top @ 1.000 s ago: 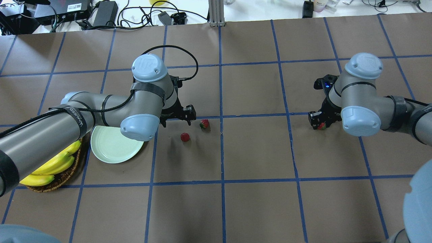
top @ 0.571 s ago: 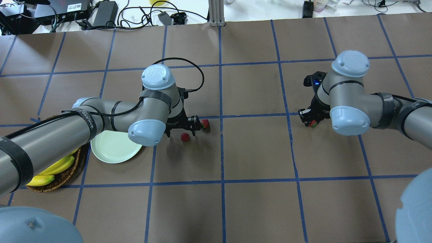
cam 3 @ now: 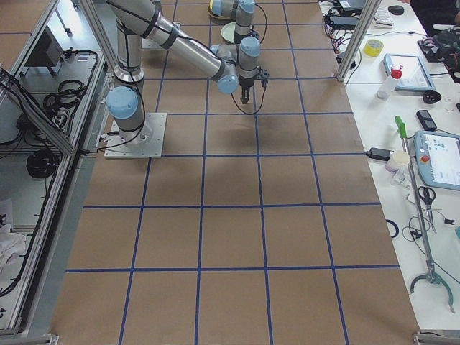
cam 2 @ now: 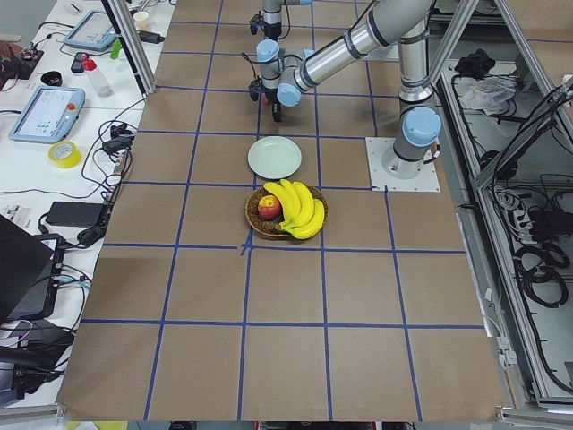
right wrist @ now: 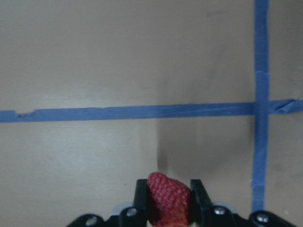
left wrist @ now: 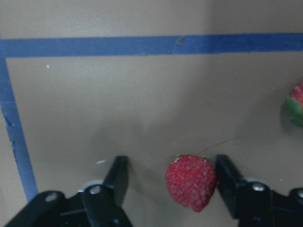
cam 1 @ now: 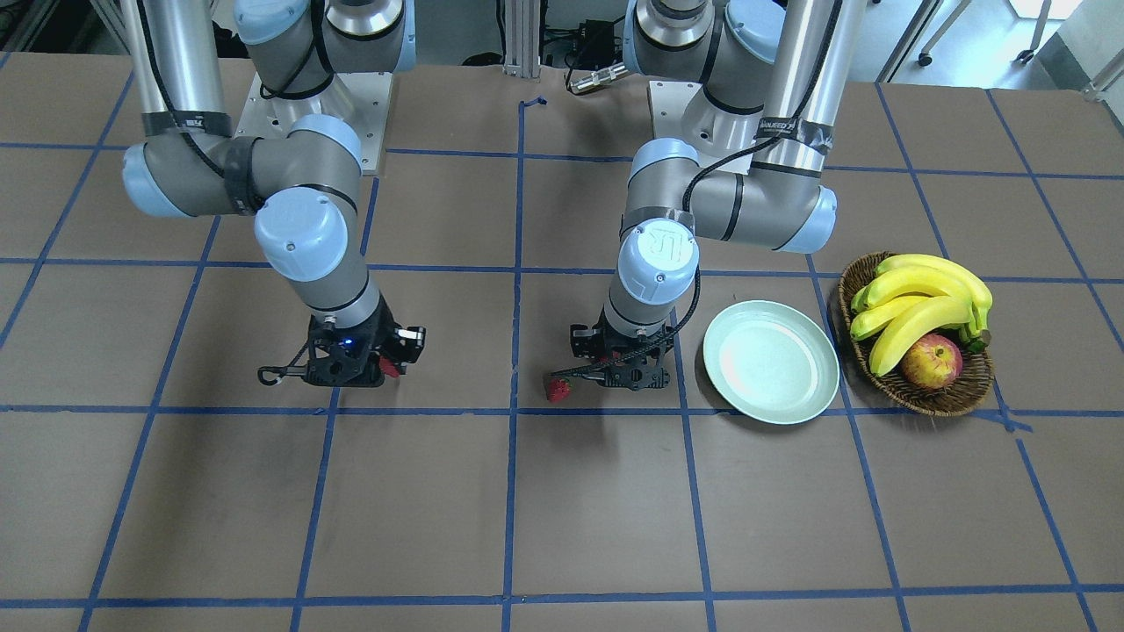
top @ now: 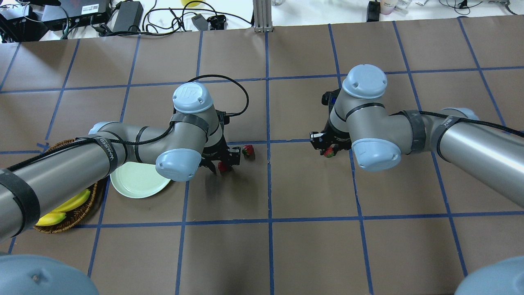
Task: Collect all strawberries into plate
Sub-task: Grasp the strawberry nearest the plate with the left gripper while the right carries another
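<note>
My left gripper (top: 223,163) is open and low over the table, its fingers on either side of one strawberry (left wrist: 191,181) and closing on it. A second strawberry (top: 247,150) lies on the table just beyond it, at the right edge of the left wrist view (left wrist: 296,103). My right gripper (top: 328,151) is shut on the third strawberry (right wrist: 165,194) and holds it above the table, right of centre. The pale mint plate (top: 137,181) is empty, left of my left gripper and partly under that arm. It also shows in the front view (cam 1: 771,362).
A brown wicker basket (cam 1: 918,397) with bananas (cam 1: 913,294) and a red-yellow apple (cam 1: 931,362) stands right beside the plate, on its outer side. Blue tape lines cross the brown table cover. Cables and boxes lie along the far edge (top: 123,16).
My left gripper has moved from beside the far strawberry to straddle the nearer one. My right arm has carried its strawberry leftward toward the table's centre.
</note>
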You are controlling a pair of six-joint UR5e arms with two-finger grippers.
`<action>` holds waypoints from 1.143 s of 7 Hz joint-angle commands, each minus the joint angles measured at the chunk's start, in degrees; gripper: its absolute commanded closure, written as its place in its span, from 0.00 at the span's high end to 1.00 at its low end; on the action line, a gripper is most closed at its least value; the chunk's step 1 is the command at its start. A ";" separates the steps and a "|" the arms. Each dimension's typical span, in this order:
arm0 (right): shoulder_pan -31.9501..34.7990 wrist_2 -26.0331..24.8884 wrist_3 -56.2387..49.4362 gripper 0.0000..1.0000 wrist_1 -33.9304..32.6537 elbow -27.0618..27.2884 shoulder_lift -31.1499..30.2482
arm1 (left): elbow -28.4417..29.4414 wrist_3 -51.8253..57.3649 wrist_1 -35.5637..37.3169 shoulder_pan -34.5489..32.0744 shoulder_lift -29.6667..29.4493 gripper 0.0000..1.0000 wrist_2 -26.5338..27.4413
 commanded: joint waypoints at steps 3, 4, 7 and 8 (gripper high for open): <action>8.55 8.67 14.53 0.05 -3.64 -0.97 2.87 | 0.42 6.13 -4.01 4.47 4.21 0.03 1.15; 9.44 11.21 15.41 0.05 -5.64 -1.06 4.18 | 0.51 8.94 -6.74 8.68 6.31 0.03 1.15; 14.08 11.32 20.58 0.16 -6.37 -6.48 7.52 | 0.78 23.17 -9.31 20.91 9.05 0.03 3.33; 15.58 10.80 21.74 0.28 -6.37 -8.68 9.01 | 0.60 25.99 -9.31 23.29 8.97 0.02 4.66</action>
